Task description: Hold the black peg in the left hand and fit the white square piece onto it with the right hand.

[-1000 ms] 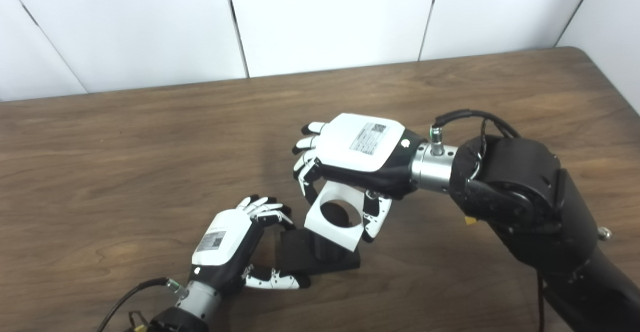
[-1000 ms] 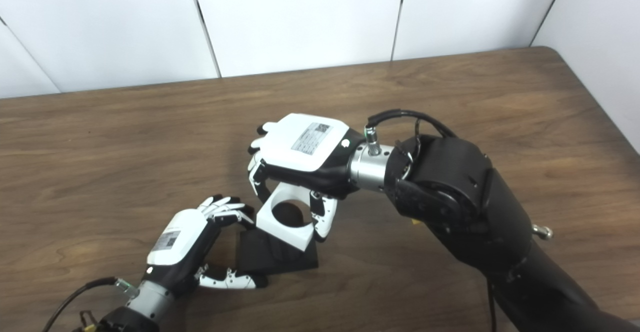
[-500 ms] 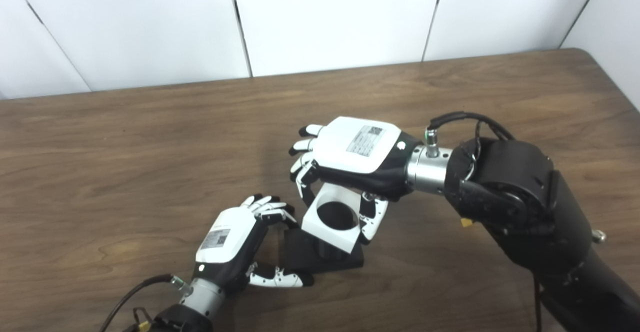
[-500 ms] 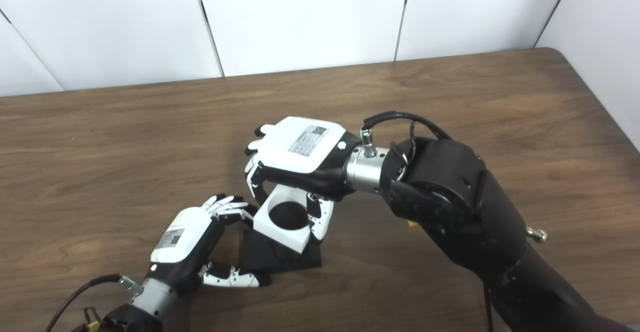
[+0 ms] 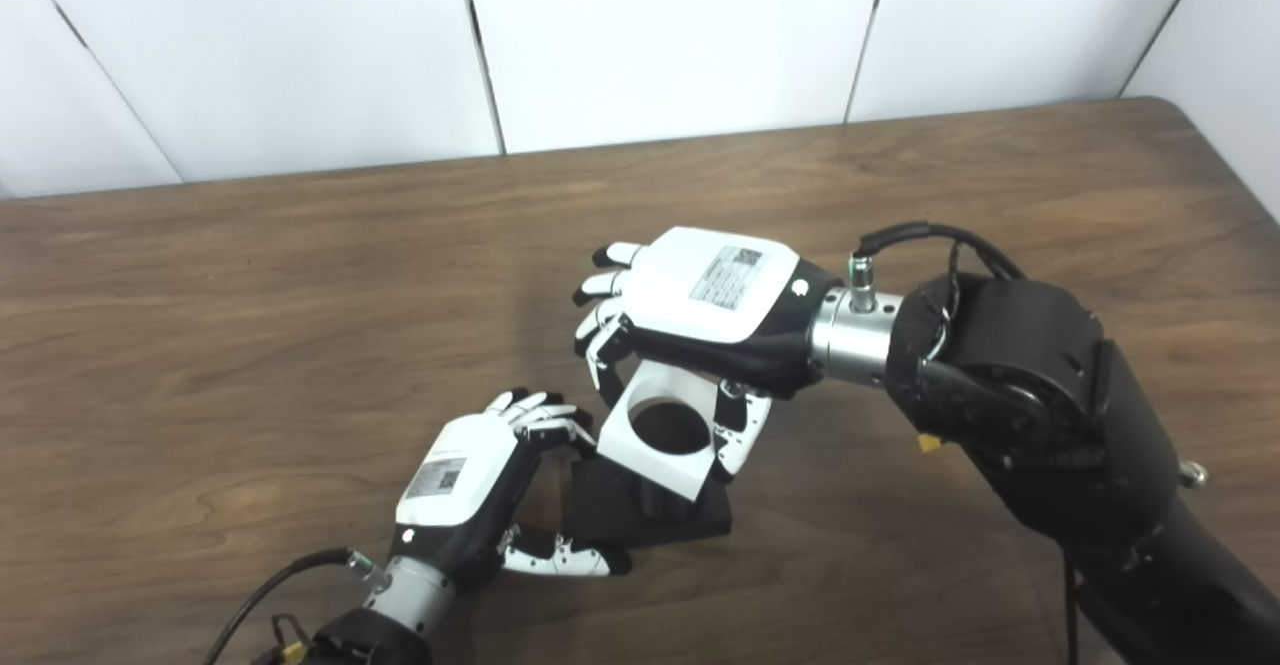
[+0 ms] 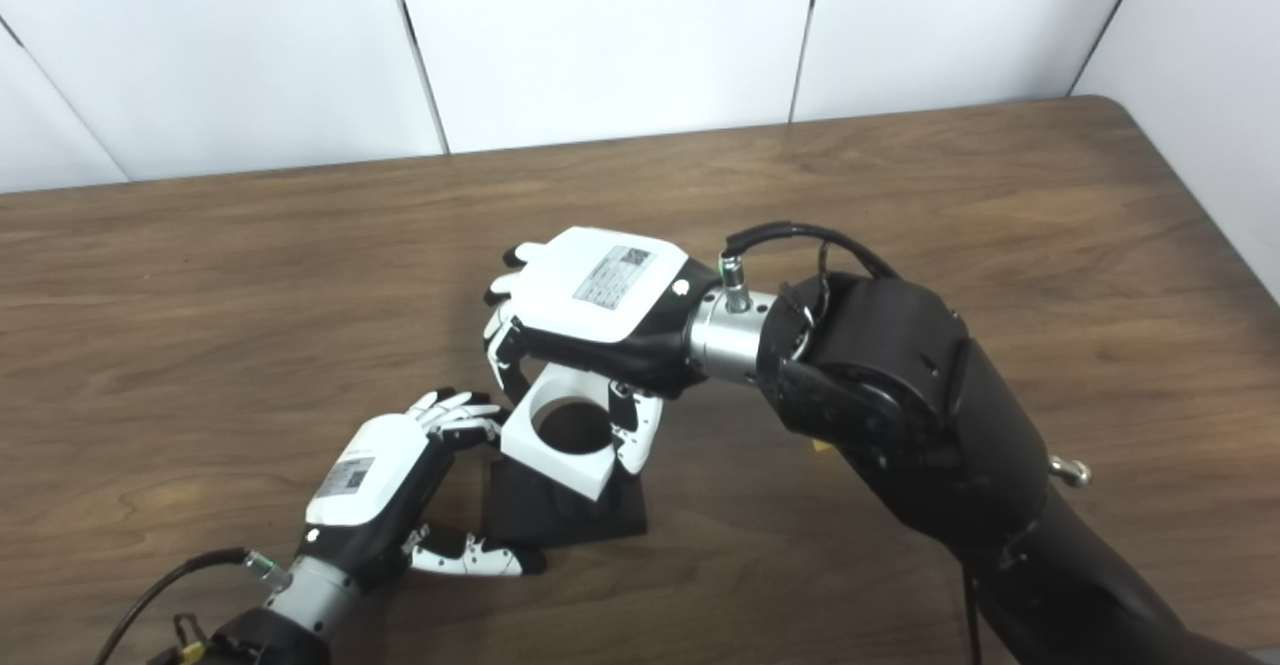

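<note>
**White square piece held tilted over the black peg**

While the wide table (image 5: pixel 250 275) of dark, streaked wood grain spreads below smooth white wall panels (image 5: pixel 670 35), 2 arms come in from the bottom edge. By far the bulkier in view is the right arm (image 5: pixel 1050 415), matte black with a ribbed metal wrist ring and a looped black cable. Its right hand (image 5: pixel 700 320), a glossy white shell with a printed label over black and white fingers (image 5: pixel 597 315), is closed around the white square piece (image 5: pixel 660 428): fingers on the far edge, thumb on the near right edge. That piece is a flat, smooth block with a large round hole through it, held tilted just above the black peg (image 5: pixel 650 510). A short dark cylinder of the peg shows under the hole, rising from a flat, square matte base that lies on the table. Smaller in view, the left hand (image 5: pixel 475 480) has its fingers curled onto the base's far left corner and its thumb stretched along the near edge, gripping it.
</note>
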Action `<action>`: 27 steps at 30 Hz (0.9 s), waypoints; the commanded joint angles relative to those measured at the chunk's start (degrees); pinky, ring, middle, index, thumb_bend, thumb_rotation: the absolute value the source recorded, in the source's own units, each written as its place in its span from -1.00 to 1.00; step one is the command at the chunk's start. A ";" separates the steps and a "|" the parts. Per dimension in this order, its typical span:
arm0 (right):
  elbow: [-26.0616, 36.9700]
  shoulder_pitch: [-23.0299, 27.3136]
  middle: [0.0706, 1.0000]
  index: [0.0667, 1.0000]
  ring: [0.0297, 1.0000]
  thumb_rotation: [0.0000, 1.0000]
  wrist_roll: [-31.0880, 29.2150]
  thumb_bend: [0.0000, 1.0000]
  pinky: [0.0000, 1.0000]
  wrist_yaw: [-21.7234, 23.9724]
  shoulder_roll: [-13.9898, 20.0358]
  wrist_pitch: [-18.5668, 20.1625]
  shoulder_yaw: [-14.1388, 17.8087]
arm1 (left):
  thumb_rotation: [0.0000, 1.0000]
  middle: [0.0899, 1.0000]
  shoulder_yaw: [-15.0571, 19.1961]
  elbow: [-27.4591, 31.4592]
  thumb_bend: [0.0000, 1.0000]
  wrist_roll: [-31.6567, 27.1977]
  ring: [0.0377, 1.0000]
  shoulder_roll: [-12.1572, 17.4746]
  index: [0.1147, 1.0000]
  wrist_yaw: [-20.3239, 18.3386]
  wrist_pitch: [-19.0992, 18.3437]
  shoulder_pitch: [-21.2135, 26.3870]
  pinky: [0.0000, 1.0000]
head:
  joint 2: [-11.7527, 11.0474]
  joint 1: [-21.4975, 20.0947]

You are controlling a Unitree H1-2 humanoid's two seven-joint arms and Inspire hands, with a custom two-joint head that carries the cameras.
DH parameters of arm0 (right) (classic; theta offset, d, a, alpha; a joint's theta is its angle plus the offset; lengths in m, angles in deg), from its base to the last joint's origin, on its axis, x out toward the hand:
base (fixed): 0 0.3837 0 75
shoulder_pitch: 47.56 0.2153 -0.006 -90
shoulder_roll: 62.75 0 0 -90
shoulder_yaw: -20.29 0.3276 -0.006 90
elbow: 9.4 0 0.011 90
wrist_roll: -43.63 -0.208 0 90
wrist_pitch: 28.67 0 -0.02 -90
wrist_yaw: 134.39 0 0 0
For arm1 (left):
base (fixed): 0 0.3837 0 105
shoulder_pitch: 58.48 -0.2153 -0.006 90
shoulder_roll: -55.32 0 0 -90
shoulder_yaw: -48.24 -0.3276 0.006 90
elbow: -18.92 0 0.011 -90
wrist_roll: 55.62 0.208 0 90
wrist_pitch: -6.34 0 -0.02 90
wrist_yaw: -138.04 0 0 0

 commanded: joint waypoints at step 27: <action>0.20 0.44 0.56 -0.11 0.80 -0.74 -0.84 0.05 0.98 -1.06 0.62 -0.69 0.85 | -0.89 0.56 -0.91 1.42 0.05 0.30 0.77 -1.02 -0.17 -2.93 -0.41 -0.13 0.92 | 0.63 0.14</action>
